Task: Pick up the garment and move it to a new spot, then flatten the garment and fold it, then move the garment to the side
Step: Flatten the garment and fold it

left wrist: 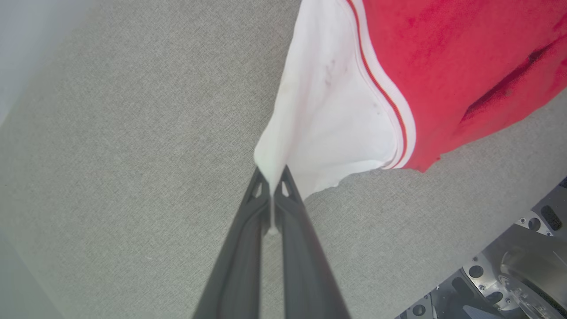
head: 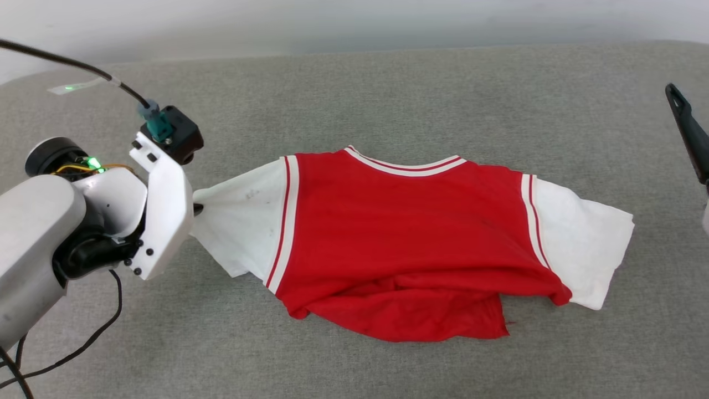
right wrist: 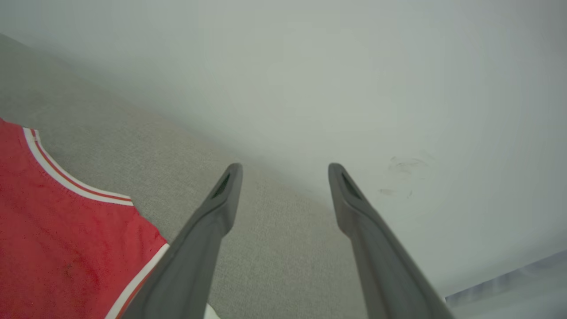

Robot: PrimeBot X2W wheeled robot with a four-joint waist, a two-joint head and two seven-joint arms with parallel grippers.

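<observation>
Red in the body and white at the sleeves, the garment (head: pixel 410 244) lies spread on the grey cloth counter (head: pixel 354 83), collar on the far side and lower hem rumpled on the near side. The left claw (left wrist: pixel 271 177) is pinched tight on the outer edge of the white sleeve (left wrist: pixel 328 115) at the robot's left, with a sliver of cloth squeezed between its fingers. The right claw (right wrist: pixel 285 170) stands wide apart and holds nothing, off beyond the other sleeve.
</observation>
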